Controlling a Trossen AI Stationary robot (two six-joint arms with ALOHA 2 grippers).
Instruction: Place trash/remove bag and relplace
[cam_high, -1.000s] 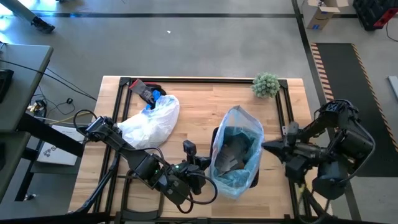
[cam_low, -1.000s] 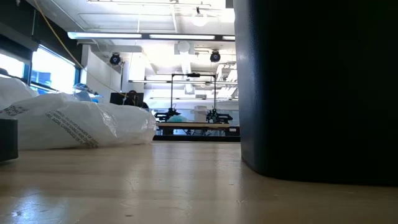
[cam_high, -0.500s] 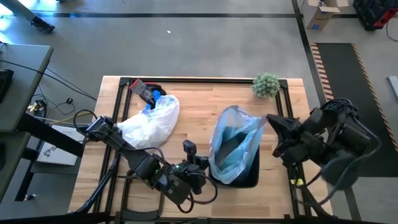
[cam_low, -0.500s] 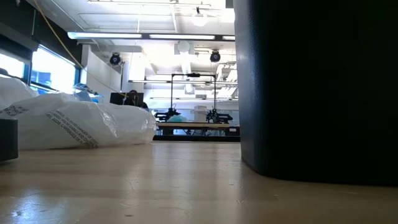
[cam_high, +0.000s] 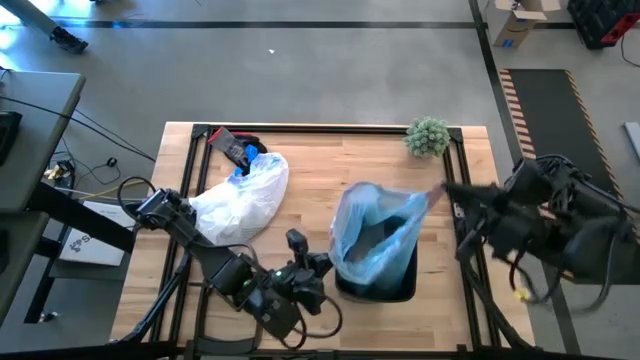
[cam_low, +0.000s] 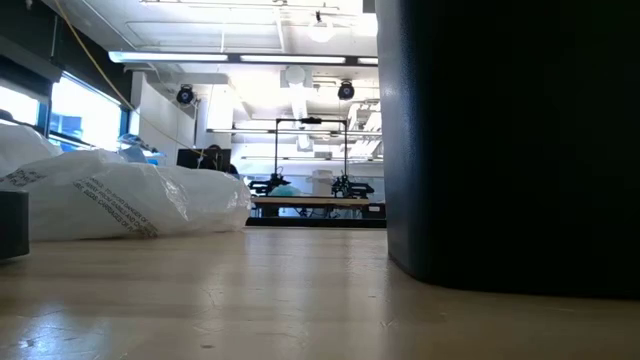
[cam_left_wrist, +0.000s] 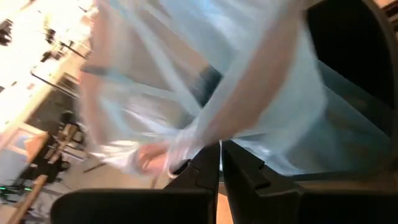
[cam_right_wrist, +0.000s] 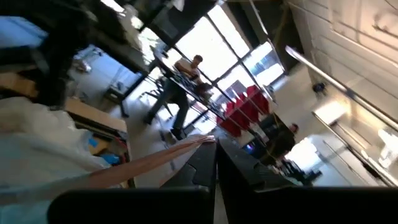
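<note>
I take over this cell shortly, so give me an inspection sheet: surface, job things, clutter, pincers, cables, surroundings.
Surface: wooden table with black frame.
Job's things: blue bag partly pulled up out of the black bin; dark trash shows inside it.
Clutter: white bag, small green plant, black-and-red item at the far left corner.
Pincers: left pincer shut and empty beside the bag; right pincer shut on its reddish tie, stretched taut.
Cables: black cables loop off the left arm.
Surroundings: grey floor, cardboard box, people beyond.
</note>
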